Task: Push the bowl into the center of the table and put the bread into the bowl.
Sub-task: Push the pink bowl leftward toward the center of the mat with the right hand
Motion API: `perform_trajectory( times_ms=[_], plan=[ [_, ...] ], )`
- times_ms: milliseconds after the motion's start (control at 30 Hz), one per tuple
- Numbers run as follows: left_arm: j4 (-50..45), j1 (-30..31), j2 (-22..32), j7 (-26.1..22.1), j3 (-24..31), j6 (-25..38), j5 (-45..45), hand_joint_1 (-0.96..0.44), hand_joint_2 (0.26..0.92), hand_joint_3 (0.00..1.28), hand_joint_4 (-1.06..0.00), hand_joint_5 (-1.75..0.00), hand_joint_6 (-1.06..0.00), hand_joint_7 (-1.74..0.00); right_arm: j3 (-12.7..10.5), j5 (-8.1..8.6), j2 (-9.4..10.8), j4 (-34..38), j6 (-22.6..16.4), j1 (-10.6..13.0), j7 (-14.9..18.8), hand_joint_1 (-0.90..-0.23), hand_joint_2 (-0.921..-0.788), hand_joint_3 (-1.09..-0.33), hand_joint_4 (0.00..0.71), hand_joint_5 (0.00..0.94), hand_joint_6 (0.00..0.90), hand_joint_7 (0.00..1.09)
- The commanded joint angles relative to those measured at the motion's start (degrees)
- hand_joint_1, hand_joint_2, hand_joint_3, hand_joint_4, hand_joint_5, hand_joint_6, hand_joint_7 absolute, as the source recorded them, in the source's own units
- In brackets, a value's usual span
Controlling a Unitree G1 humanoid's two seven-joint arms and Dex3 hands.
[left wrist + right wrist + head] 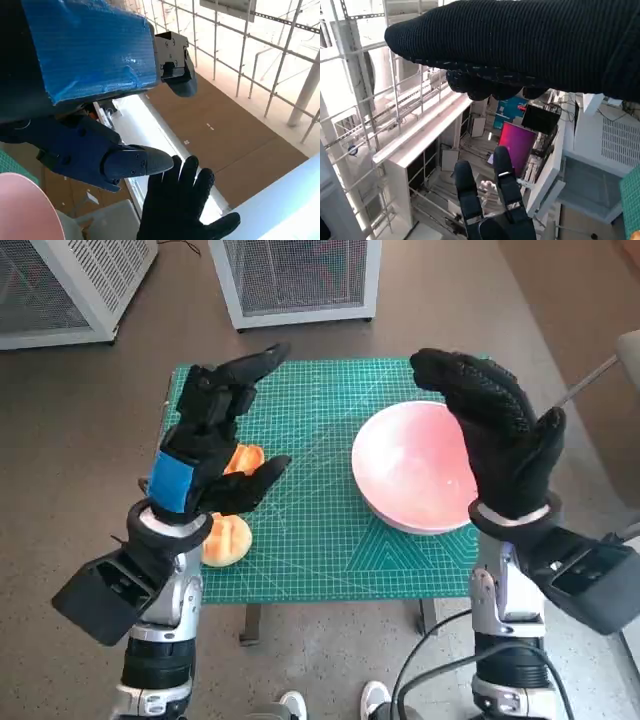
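Observation:
A pink bowl (pixel 410 468) sits on the right half of the green cutting mat (pixel 320 540). Bread pieces lie at the mat's left: one bun (pixel 226 539) near the front edge, another orange piece (pixel 243 457) partly hidden behind my left hand. My left hand (pixel 215 430) is raised above the bread, fingers spread, holding nothing. My right hand (pixel 495 430) is raised over the bowl's right rim, fingers apart and empty. In the left wrist view the bowl's rim (pixel 22 210) shows at a corner and the gloved right hand (pixel 182 210) is seen opposite. The right wrist view shows the left hand (pixel 490 205) against the room.
The mat covers a small table (pixel 330 595) with floor all round. Two white perforated cabinets (pixel 300 280) stand beyond the far edge. White shoes (pixel 335 705) show below the table's front. A cable (pixel 430 665) hangs near my right arm.

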Motion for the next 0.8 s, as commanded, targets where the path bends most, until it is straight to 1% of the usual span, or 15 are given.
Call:
perform_trajectory(
  times_ms=[33, 67, 100, 133, 167, 267, 333, 400, 467, 567, 633, 667, 733, 800],
  plan=[
    [-1.0, 0.5, 0.0, 0.3, 0.2, -0.2, -0.3, -0.42, 0.921, 0.36, -0.02, -0.54, 0.0, -0.84, -0.8, 0.27, -0.7, 1.8, -0.3, 0.8, 0.8, -0.369, -0.888, -0.558, 0.435, 0.238, 0.19, 0.87],
    [-1.0, 0.5, 0.0, 0.3, 0.2, -0.2, -0.3, -0.43, 0.921, 0.36, -0.03, -0.54, 0.0, -0.84, -1.0, 0.5, -0.9, 2.2, -0.5, 0.6, 1.0, -0.369, -0.894, -0.542, 0.444, 0.226, 0.196, 0.85],
    [-1.0, 0.5, 0.0, 0.2, 0.2, -0.2, -0.3, -0.43, 0.921, 0.36, -0.03, -0.54, 0.0, -0.84, -1.7, 1.02, -1.4, 3.1, -0.8, 0.4, 1.4, -0.368, -0.898, -0.534, 0.448, 0.219, 0.198, 0.84],
    [-0.9, 0.5, 0.0, 0.2, 0.3, -0.2, -0.4, -0.43, 0.921, 0.36, -0.03, -0.54, 0.0, -0.84, -2.1, 1.38, -1.8, 3.7, -1.1, 0.2, 1.8, -0.37, -0.906, -0.513, 0.459, 0.201, 0.204, 0.82],
    [-0.9, 0.5, 0.0, 0.1, 0.3, -0.2, -0.4, -0.43, 0.921, 0.36, -0.03, -0.54, 0.0, -0.84, -3.0, 2.04, -2.4, 5.1, -1.6, -0.2, 2.4, -0.37, -0.912, -0.5, 0.467, 0.189, 0.208, 0.8],
    [-1.0, 0.6, 0.0, 0.0, 0.3, -0.1, -0.6, -0.43, 0.921, 0.36, -0.03, -0.54, 0.0, -0.84, -5.5, 3.55, -3.9, 9.5, -3.2, -1.7, 3.9, -0.372, -0.918, -0.489, 0.494, 0.138, 0.231, 0.75],
    [-1.1, 0.7, 0.0, 0.0, 0.3, 0.0, -0.7, -0.44, 0.921, 0.36, -0.03, -0.53, 0.0, -0.84, -7.3, 4.14, -4.8, 13.2, -4.6, -2.9, 4.1, -0.372, -0.919, -0.488, 0.503, 0.116, 0.238, 0.72],
    [-1.1, 0.8, 0.1, 0.0, 0.3, 0.0, -0.8, -0.44, 0.921, 0.36, -0.03, -0.53, 0.0, -0.84, -9.1, 4.08, -5.4, 16.7, -6.2, -4.1, 3.3, -0.372, -0.92, -0.489, 0.507, 0.104, 0.24, 0.71],
    [-1.1, 0.8, 0.1, 0.0, 0.4, 0.0, -0.8, -0.44, 0.921, 0.35, -0.03, -0.53, 0.0, -0.84, -10.8, 3.26, -5.8, 20.2, -8.1, -5.3, 1.4, -0.371, -0.921, -0.492, 0.509, 0.093, 0.243, 0.7],
    [-0.8, 0.7, 0.1, 0.0, 0.4, -0.2, -0.8, -0.44, 0.921, 0.36, -0.03, -0.52, 0.0, -0.84, -13.1, 1.41, -6.6, 26.1, -10.5, -7.5, -2.3, -0.367, -0.921, -0.505, 0.51, 0.083, 0.245, 0.7],
    [-0.6, 0.7, 0.0, 0.0, 0.3, -0.3, -0.7, -0.44, 0.921, 0.36, -0.03, -0.52, 0.0, -0.84, -14.3, 0.63, -7.4, 30.2, -11.7, -8.8, -4.3, -0.363, -0.921, -0.516, 0.514, 0.08, 0.246, 0.71],
    [-0.6, 0.7, -0.1, 0.0, 0.3, -0.4, -0.7, -0.44, 0.921, 0.36, -0.03, -0.52, 0.0, -0.84, -14.8, 0.38, -7.8, 31.9, -12.1, -9.4, -5.1, -0.357, -0.921, -0.528, 0.518, 0.079, 0.236, 0.73],
    [-0.3, 0.6, -0.1, 0.0, 0.3, -0.6, -0.7, -0.44, 0.921, 0.36, -0.03, -0.52, 0.0, -0.84, -15.9, 0.32, -8.4, 35.7, -12.3, -10.6, -6.9, -0.349, -0.921, -0.545, 0.525, 0.079, 0.221, 0.76],
    [-0.1, 0.6, -0.1, 0.0, 0.4, -0.7, -0.7, -0.43, 0.921, 0.36, -0.03, -0.51, 0.0, -0.84, -17.2, 1.02, -9.0, 39.5, -11.8, -11.8, -8.1, -0.343, -0.921, -0.558, 0.535, 0.083, 0.218, 0.79]
  ],
)
